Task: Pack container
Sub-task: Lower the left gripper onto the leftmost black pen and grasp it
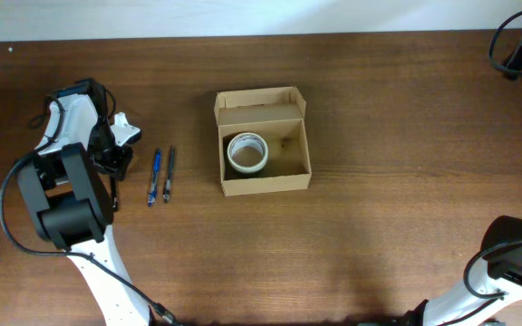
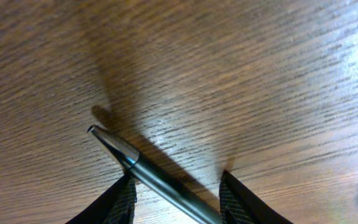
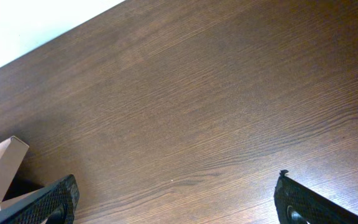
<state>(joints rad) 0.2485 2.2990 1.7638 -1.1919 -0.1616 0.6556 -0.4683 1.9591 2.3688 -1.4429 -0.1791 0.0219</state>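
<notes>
The dark brown wooden table (image 1: 397, 208) carries the small tan cardboard box (image 1: 263, 184) at its middle, flap lid standing at the far side and a white tape roll (image 1: 247, 152) inside. A blue pen (image 1: 156, 177) and a dark pen (image 1: 169, 173) lie just left of it, and my left gripper (image 1: 112, 166) is further left.

At my left wrist the jaws are spread on either side of a grey metal pen (image 2: 160, 180) lying on the wood.

My right gripper (image 3: 176, 180) gapes wide, holding nothing, with the box's corner at the left.

I judge I'm starting a pen pickup. Next I need to close squarely on the barrel.

Dark wood-grain table (image 1: 406, 109); white strip (image 1: 243, 14) beyond far edge.
</notes>
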